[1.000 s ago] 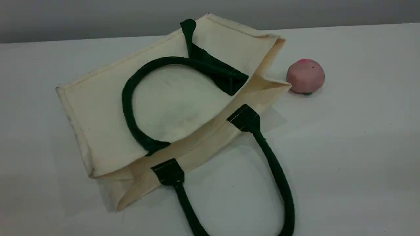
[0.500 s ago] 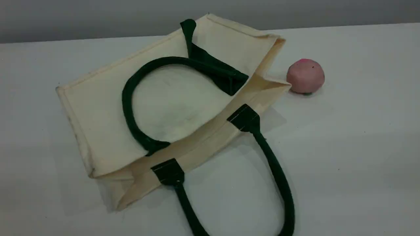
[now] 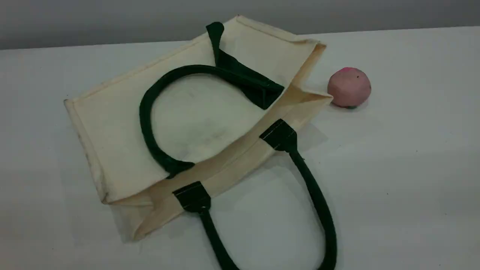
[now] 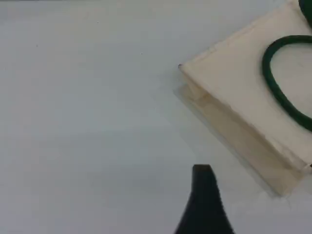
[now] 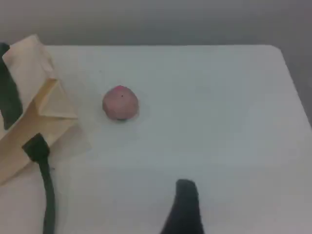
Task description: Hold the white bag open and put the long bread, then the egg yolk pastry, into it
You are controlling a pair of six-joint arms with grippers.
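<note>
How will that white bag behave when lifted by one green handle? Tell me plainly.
Probably floppy: the white bag lies collapsed on its side, corner folded in at the mouth. The green handle on the table curves in a loose loop, so it likely bends, then pulls taut first. So flattened, it probably holds little: light, apt to drag.

Soft, even light is falling from overhead, and the white surface [image 3: 412, 168] is taking on a cool grey-blue cast. The scene view is looking rather dim and slightly grainy. The white bag [image 3: 112, 123] is throwing only a faint, diffuse shadow along its near and right edges, and the pink ball [image 3: 349, 87] is showing a thin dark rim underneath. Both wrist views are looking softer, with edges blurring.
</note>
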